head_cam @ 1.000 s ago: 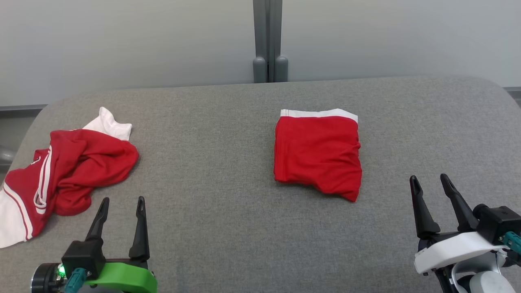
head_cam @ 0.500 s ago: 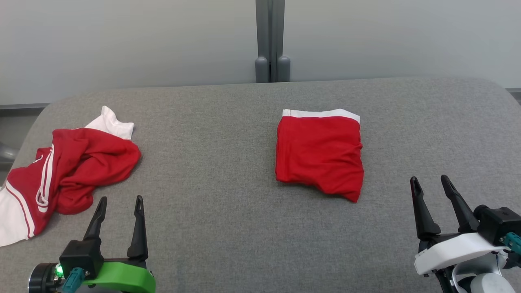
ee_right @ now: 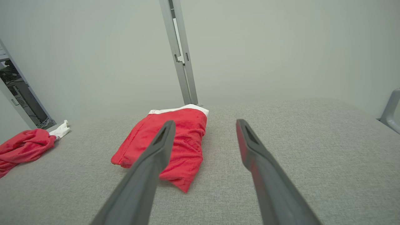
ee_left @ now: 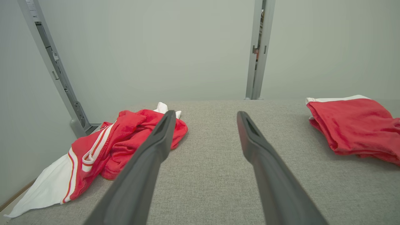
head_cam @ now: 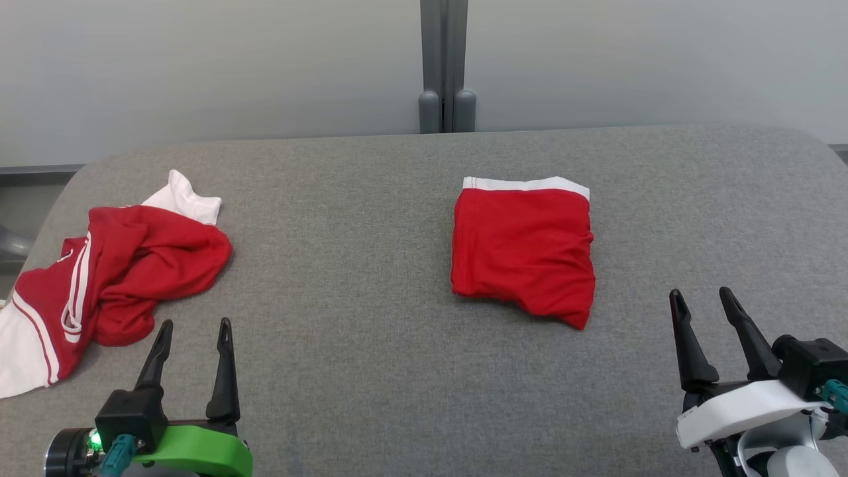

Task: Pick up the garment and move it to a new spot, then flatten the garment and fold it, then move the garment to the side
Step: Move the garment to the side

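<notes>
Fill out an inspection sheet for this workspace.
Surface: grey fabric table, flat.
Job's things: folded garment, red with a white band at its far edge, right of centre; crumpled garment, red and white, at the left edge.
Clutter: nothing seen.
Grippers: left gripper and right gripper open, holding nothing, at the near edge.
Cables: teal plugs at both wrists; no loose cable seen.
Surroundings: pale wall, grey post.
</notes>
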You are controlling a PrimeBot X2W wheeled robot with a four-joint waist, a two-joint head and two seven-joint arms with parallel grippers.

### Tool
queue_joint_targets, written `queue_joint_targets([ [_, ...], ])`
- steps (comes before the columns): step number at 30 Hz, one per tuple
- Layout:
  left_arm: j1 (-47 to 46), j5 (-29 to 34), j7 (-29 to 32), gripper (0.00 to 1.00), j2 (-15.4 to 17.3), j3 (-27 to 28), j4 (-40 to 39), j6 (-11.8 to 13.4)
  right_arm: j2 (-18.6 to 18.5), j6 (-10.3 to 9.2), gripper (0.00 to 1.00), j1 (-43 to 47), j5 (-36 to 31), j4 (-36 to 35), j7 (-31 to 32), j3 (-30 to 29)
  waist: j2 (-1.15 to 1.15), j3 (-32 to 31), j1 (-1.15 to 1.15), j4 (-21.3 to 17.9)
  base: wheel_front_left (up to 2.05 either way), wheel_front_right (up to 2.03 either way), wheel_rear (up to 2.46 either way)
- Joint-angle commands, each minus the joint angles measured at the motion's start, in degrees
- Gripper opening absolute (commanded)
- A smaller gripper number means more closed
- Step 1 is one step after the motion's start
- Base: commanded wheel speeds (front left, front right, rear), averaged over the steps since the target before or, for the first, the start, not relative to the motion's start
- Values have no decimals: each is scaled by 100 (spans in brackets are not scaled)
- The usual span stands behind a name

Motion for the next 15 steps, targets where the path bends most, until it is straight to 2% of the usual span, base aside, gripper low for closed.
queue_joint_targets([
  [1, 98, -56, 2, 100, 49, -10, -19, 33, 1, -7, 100, 40, 10, 9, -15, -4, 0, 0, 0, 0, 0, 0, 0],
  [15, 115, -117, -7, 100, 87, -63, 3, 71, -6, -7, 100, 42, 20, 82, -29, -23, 0, -22, 0, 14, 0, 0, 0],
])
